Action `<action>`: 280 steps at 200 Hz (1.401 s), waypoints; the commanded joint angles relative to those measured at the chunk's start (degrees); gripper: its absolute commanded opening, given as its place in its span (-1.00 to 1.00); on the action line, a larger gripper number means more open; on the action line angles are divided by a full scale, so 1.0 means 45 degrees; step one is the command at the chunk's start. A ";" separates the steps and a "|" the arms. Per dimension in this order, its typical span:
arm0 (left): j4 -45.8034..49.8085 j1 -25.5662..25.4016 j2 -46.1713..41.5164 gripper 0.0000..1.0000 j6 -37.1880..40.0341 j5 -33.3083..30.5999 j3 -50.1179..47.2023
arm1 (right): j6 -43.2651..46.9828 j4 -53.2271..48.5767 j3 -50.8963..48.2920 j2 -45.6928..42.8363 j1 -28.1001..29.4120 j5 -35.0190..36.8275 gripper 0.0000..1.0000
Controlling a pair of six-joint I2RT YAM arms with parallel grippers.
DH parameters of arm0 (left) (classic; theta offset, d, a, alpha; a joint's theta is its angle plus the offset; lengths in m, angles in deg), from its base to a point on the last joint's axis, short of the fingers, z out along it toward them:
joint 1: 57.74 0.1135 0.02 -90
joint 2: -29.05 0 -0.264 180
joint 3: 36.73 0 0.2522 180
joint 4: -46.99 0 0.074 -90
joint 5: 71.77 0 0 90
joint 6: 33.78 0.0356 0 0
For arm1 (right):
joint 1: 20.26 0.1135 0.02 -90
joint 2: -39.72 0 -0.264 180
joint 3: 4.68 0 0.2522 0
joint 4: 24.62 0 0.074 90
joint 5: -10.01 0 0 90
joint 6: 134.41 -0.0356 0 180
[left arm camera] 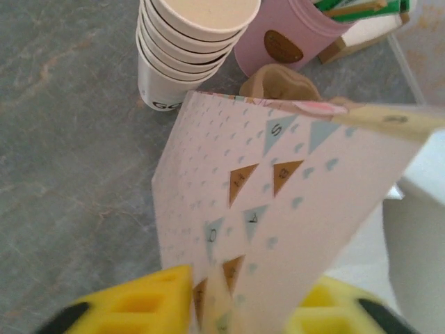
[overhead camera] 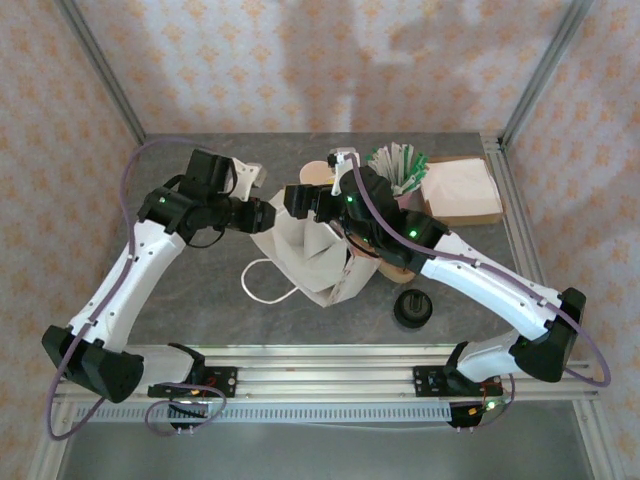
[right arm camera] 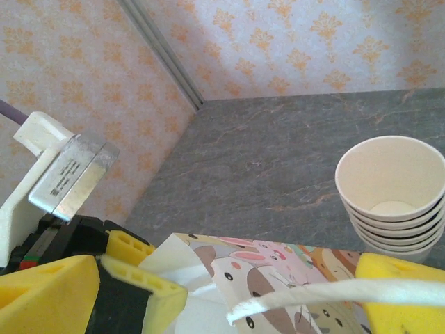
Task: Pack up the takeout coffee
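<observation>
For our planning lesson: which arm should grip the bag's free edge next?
Probably right: its jaws stand open at the bag by its handle, while the left jaws pinch a bag panel.

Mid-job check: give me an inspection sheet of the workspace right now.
Surface: grey marbled table.
Job's things: paper bag mid-table, between the arms.
Clutter: stack of cream cups, pink cup of sachets, white paper stack in a brown box, stack of black lids.
Grippers: left pincer pinching the bag's wall; right pincer open over the bag's white handle.
Cables: purple cable along each arm.
Surroundings: patterned walls, metal frame posts.
</observation>
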 commanded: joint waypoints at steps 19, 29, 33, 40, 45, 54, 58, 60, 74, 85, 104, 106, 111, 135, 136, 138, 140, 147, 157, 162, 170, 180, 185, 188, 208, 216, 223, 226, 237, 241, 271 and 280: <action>-0.0343 0.0010 -0.1057 -1.00 -0.0188 -0.0118 -0.0035 | -0.0595 0.0119 0.0166 0.0193 -0.0033 -0.0841 0.89; -0.0206 -0.0019 -0.1301 -1.00 -0.0344 -0.0083 0.0004 | -0.0690 -0.0080 0.0410 0.0425 0.0056 -0.1353 0.89; -0.0152 -0.0018 -0.1409 -1.00 -0.0396 -0.0093 0.0031 | -0.0687 -0.0206 0.0567 0.0549 0.0143 -0.1497 0.89; 0.0054 -0.0018 -0.1523 -1.00 -0.0491 -0.0120 0.0104 | -0.0680 -0.0552 0.0922 0.0803 0.0323 -0.1642 0.90; 0.0267 -0.0037 -0.1577 -1.00 -0.0559 -0.0257 0.0217 | -0.0626 -0.0848 0.1216 0.1006 0.0496 -0.1732 0.91; 0.0749 -0.0029 -0.1576 -1.00 -0.0639 -0.0673 0.0477 | -0.0565 -0.1436 0.1772 0.1375 0.0823 -0.1833 0.93; 0.0944 -0.0036 -0.1569 -1.00 -0.0629 -0.0811 0.0578 | -0.0571 -0.1651 0.2007 0.1533 0.0946 -0.1814 0.94; 0.1022 -0.0038 -0.1560 -1.00 -0.0612 -0.0868 0.0639 | -0.0588 -0.1752 0.2127 0.1609 0.1015 -0.1805 0.94; 0.1458 -0.0073 -0.1503 -1.00 -0.0537 -0.1294 0.0828 | -0.0892 -0.2232 0.2710 0.1937 0.1328 -0.1648 0.94; 0.1703 -0.0144 -0.1482 -1.00 -0.0413 -0.1675 0.0873 | -0.1392 -0.2659 0.3089 0.2000 0.1407 -0.0964 0.93; 0.1908 -0.0174 -0.1479 -1.00 -0.0409 -0.2371 0.0786 | -0.2493 -0.3104 0.3333 0.1930 0.1441 0.0137 0.89; 0.1898 -0.0165 -0.1479 -1.00 -0.0426 -0.2421 0.0774 | -0.2606 -0.3122 0.3342 0.1918 0.1442 0.0182 0.89; 0.1938 -0.0167 -0.1462 -1.00 -0.0465 -0.2553 0.0791 | -0.2902 -0.3191 0.3373 0.1916 0.1441 0.0290 0.89; 0.2070 -0.0217 -0.1343 -1.00 -0.0797 -0.2851 0.0978 | -0.4277 -0.3703 0.3825 0.2188 0.1475 0.0034 0.87; 0.2070 -0.0216 -0.1343 -1.00 -0.0819 -0.2878 0.0994 | -0.4346 -0.3708 0.3839 0.2211 0.1478 0.0011 0.87; 0.2075 -0.0225 -0.1342 -1.00 -0.0860 -0.2938 0.1001 | -0.4447 -0.3737 0.3864 0.2228 0.1495 -0.0040 0.87; 0.2082 -0.0241 -0.1327 -1.00 -0.0890 -0.2973 0.1003 | -0.4550 -0.3719 0.3885 0.2251 0.1514 -0.0087 0.87; 0.2109 -0.0253 -0.1289 -1.00 -0.0961 -0.3000 0.1066 | -0.4912 -0.3562 0.3901 0.2295 0.1565 -0.0213 0.87; 0.2063 -0.0288 -0.1305 -1.00 -0.1121 -0.2984 0.1099 | -0.5593 -0.3157 0.3737 0.2314 0.1593 -0.0377 0.87; 0.2013 -0.0297 -0.1331 -1.00 -0.1189 -0.2984 0.1084 | -0.6154 -0.3023 0.3647 0.2309 0.1594 -0.0269 0.87; 0.1964 -0.0360 -0.1392 -1.00 -0.1312 -0.3096 0.1069 | -0.7293 -0.3100 0.3666 0.2340 0.1597 0.0023 0.85; 0.1943 -0.0443 -0.1448 -1.00 -0.1434 -0.3291 0.1053 | -0.8235 -0.3192 0.3864 0.2455 0.1597 0.0106 0.85; 0.1955 -0.0492 -0.1476 -1.00 -0.1475 -0.3305 0.1050 | -0.8571 -0.3346 0.4042 0.2534 0.1615 0.0202 0.85; 0.1971 -0.0510 -0.1493 -1.00 -0.1485 -0.3310 0.1049 | -0.8855 -0.3487 0.4176 0.2588 0.1632 0.0316 0.85; 0.1977 -0.0714 -0.1578 -1.00 -0.1690 -0.3479 0.1048 | -1.0044 -0.4863 0.5572 0.3143 0.1690 0.0567 0.88; 0.2029 -0.0773 -0.1542 -1.00 -0.1765 -0.3546 0.1083 | -1.0382 -0.5512 0.6243 0.3434 0.1761 0.0696 0.90; 0.2069 -0.0800 -0.1523 -1.00 -0.1836 -0.3545 0.1120 | -1.0802 -0.6093 0.6808 0.3698 0.1787 0.0721 0.94; 0.2085 -0.0825 -0.1518 -1.00 -0.1879 -0.3540 0.1119 | -1.0953 -0.6320 0.7032 0.3798 0.1793 0.0730 0.95; 0.2135 -0.0878 -0.1501 -1.00 -0.2002 -0.3691 0.1157 | -1.1548 -0.7087 0.7819 0.4117 0.1827 0.0943 0.99; 0.2154 -0.0876 -0.1498 -1.00 -0.2044 -0.3780 0.1148 | -1.1725 -0.7337 0.8086 0.4206 0.1844 0.1052 1.00; 0.2205 -0.0934 -0.1480 -1.00 -0.2289 -0.4185 0.1113 | -1.2379 -0.8669 0.9574 0.4693 0.2059 0.1606 0.99; 0.2255 -0.0934 -0.1423 -1.00 -0.2359 -0.4318 0.1192 | -1.2578 -0.8925 0.9855 0.4815 0.2076 0.1514 0.99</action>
